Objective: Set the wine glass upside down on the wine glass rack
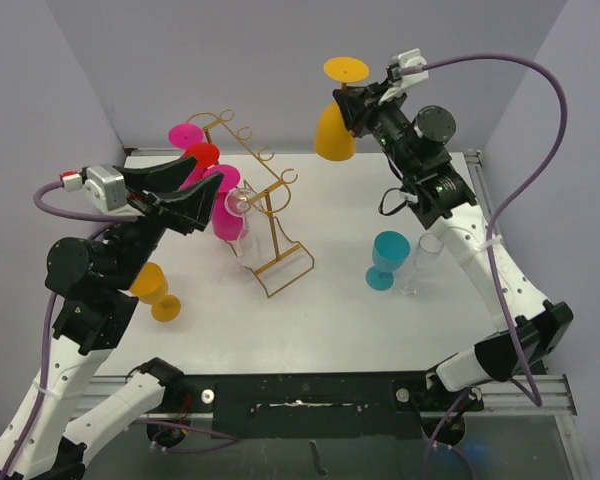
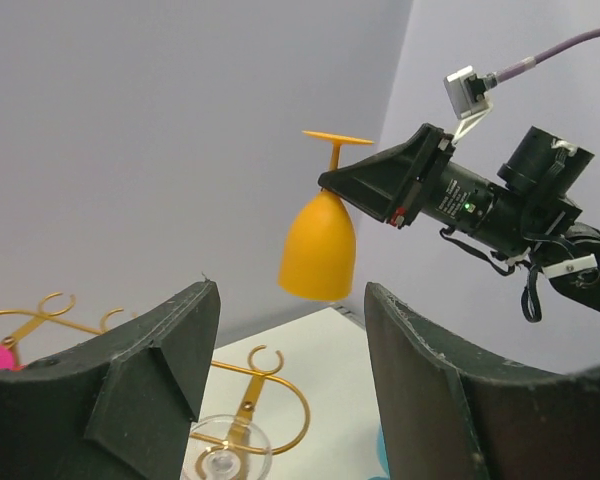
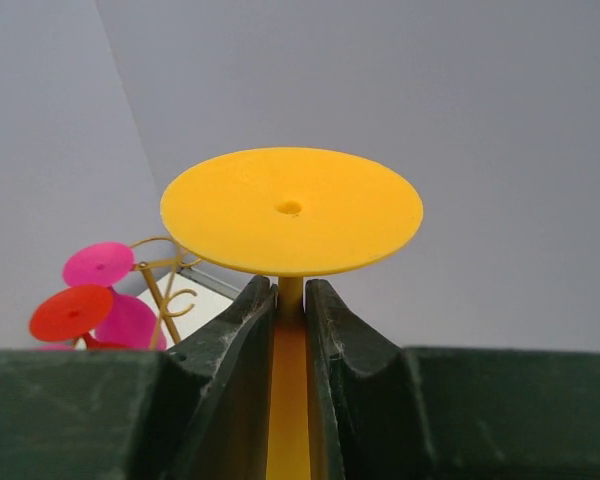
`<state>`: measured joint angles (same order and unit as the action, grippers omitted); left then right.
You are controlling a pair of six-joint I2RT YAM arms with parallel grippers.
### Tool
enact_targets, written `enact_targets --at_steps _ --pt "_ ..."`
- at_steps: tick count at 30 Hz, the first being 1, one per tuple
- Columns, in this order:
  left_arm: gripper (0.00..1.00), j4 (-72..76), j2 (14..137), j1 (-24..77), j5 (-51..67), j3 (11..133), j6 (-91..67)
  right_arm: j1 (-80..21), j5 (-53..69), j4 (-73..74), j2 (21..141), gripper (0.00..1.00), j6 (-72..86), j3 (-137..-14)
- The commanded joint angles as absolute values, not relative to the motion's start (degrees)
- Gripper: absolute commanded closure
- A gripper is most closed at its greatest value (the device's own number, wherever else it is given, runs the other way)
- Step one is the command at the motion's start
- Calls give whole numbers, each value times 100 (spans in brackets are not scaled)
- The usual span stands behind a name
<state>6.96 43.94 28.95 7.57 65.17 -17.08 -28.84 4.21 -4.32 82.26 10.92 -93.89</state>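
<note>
My right gripper point(image 1: 358, 105) is shut on the stem of a yellow wine glass point(image 1: 334, 130), holding it upside down, foot up, high above the table's far side. In the right wrist view the fingers point(image 3: 242, 335) pinch the stem just under the yellow foot point(image 3: 290, 210). The gold wire wine glass rack point(image 1: 270, 195) stands left of centre, well apart from that glass. My left gripper point(image 1: 212, 195) is open with nothing between its fingers, beside a clear glass point(image 1: 238, 208) hanging on the rack. From the left wrist the yellow glass point(image 2: 320, 250) hangs above a bare rack hook point(image 2: 263, 380).
Pink point(image 1: 185, 136), red point(image 1: 201, 155) and magenta point(image 1: 223, 178) glasses hang on the rack's left side. An orange glass point(image 1: 156, 290) stands on the table near the left arm. A teal glass point(image 1: 388, 258) and a clear glass point(image 1: 423, 262) stand upright at the right.
</note>
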Motion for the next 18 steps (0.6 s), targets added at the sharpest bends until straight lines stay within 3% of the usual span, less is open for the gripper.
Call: enact_targets --at_steps 1,18 --pt "43 424 4304 2918 -8 6554 -1189 -2548 1165 -1159 8721 100 1046 -9787" --pt "43 -155 4863 2909 -877 6964 -1055 -2391 3047 -1882 10817 100 540 -10967"
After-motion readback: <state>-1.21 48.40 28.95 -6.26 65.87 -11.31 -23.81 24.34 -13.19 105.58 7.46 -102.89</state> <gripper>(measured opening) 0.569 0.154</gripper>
